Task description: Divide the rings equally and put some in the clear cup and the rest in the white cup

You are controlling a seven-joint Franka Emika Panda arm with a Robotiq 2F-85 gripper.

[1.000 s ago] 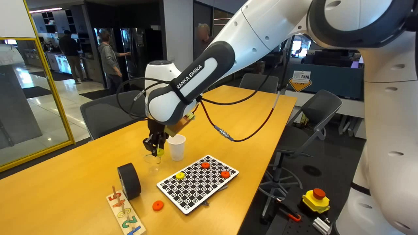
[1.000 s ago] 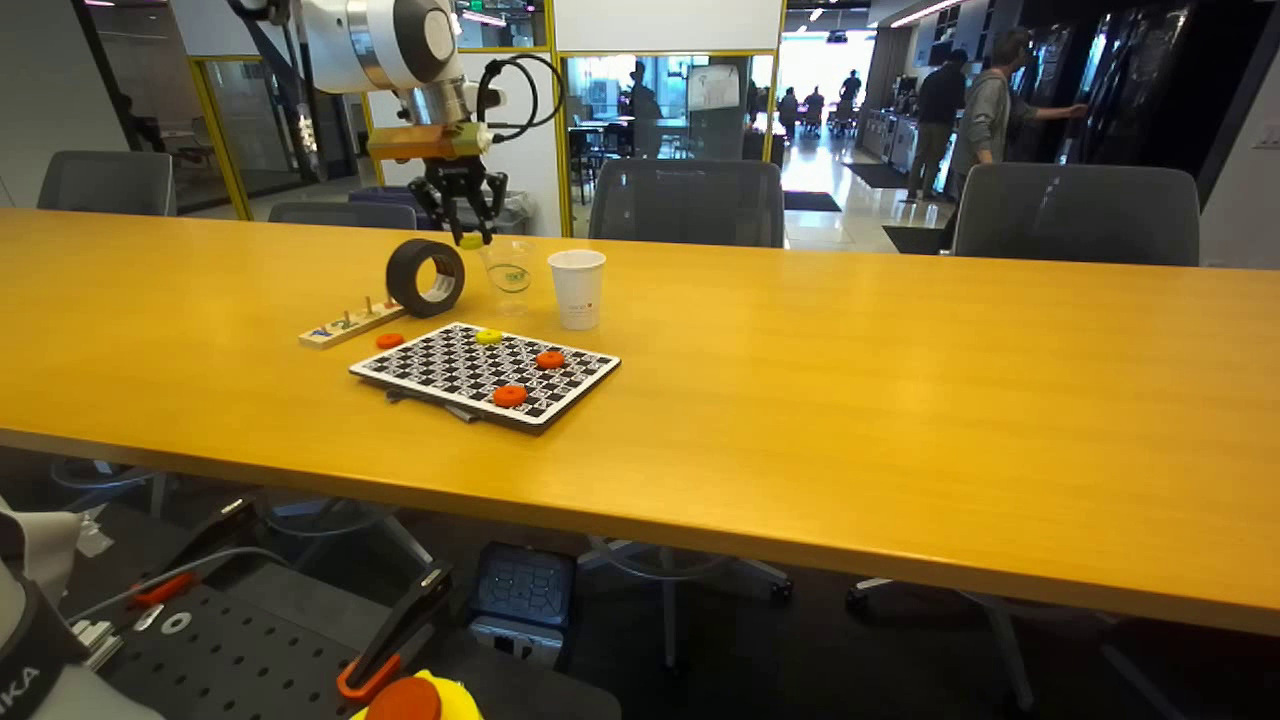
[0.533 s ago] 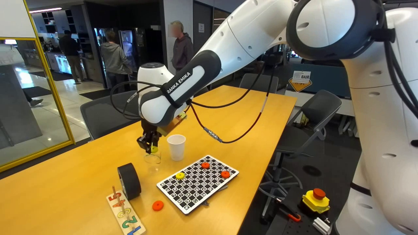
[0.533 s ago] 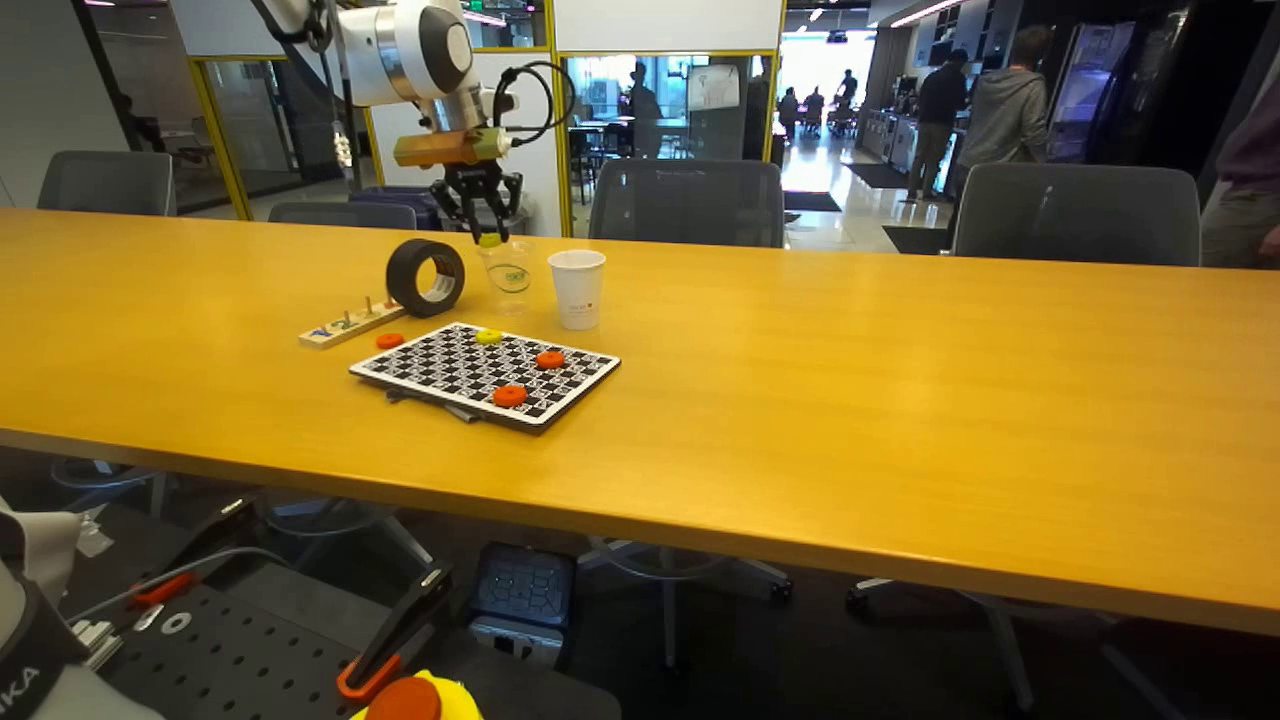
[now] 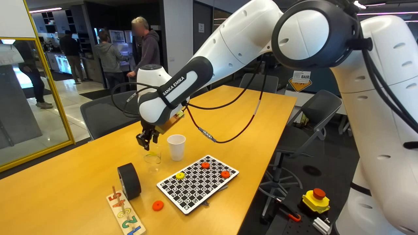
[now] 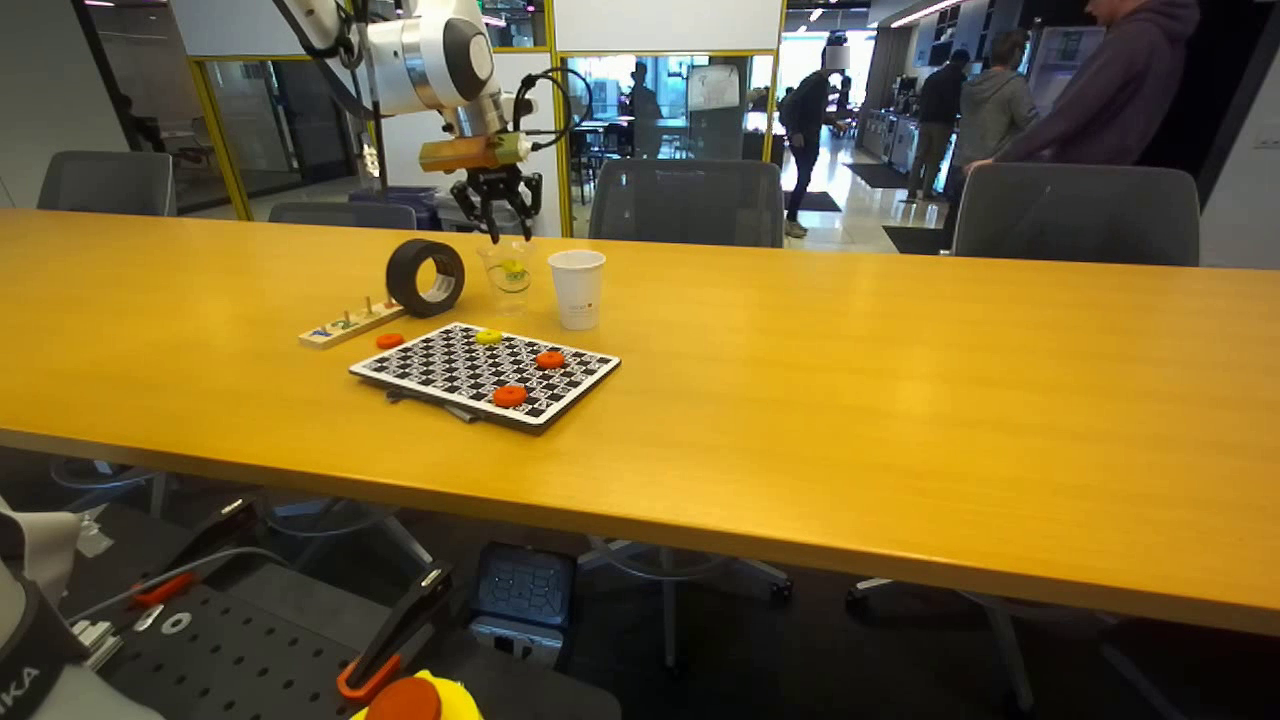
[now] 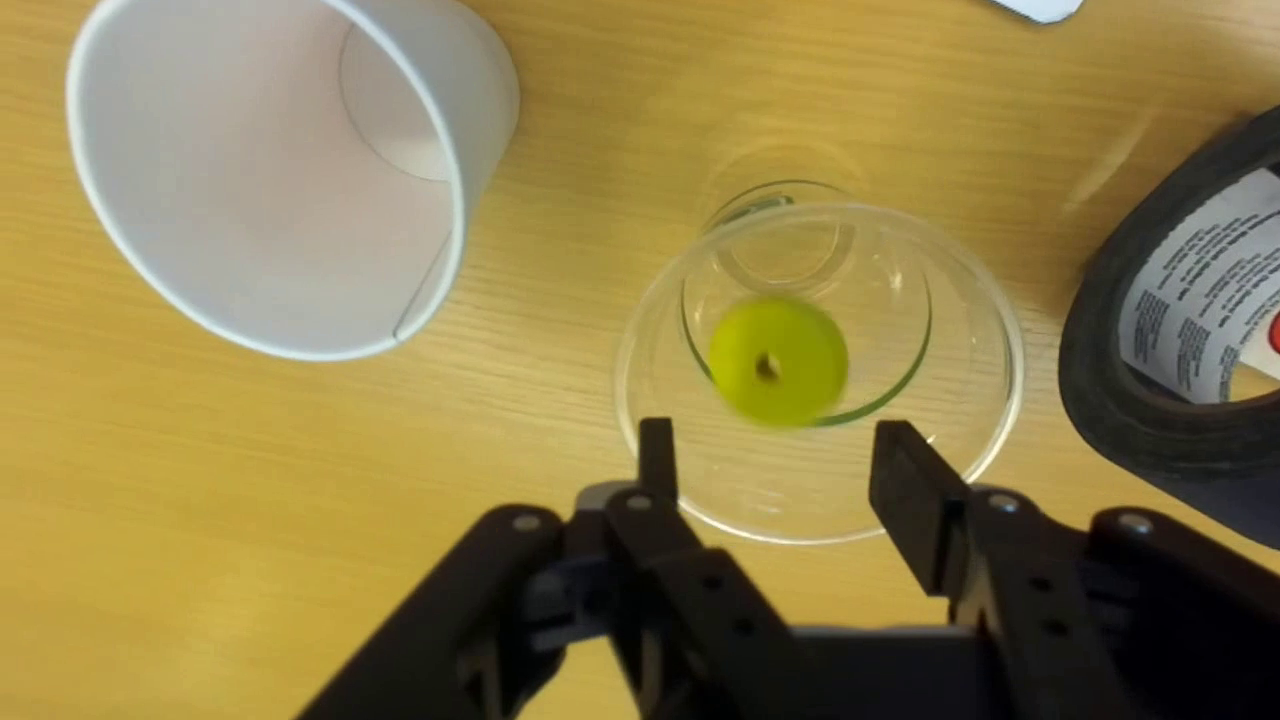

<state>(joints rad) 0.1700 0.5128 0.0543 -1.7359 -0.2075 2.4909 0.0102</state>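
My gripper (image 7: 775, 450) is open above the clear cup (image 7: 965, 345), its fingertips apart with nothing between them. Below them a yellow ring (image 7: 805, 350), slightly blurred, is inside that cup; in an exterior view this ring (image 6: 512, 268) shows in the cup's upper half. The white cup (image 7: 270, 200) stands upright beside the clear one and looks bare inside. On the checkered board lie a second yellow ring (image 5: 180, 176) and two red-orange rings, a far ring (image 5: 205, 165) and a near ring (image 5: 225, 174). Another orange ring (image 5: 157, 205) lies on the table.
A thick black tape roll (image 5: 129, 181) stands on edge close to the clear cup. Near it lies a wooden number board (image 5: 125, 213) with upright pegs. The checkered board (image 5: 192, 182) rests in front of the cups. Chairs and people are beyond the table.
My gripper has moved over the clear cup and opened. The yellow ring that was between its fingers is now down inside the cup. People in the background have moved.
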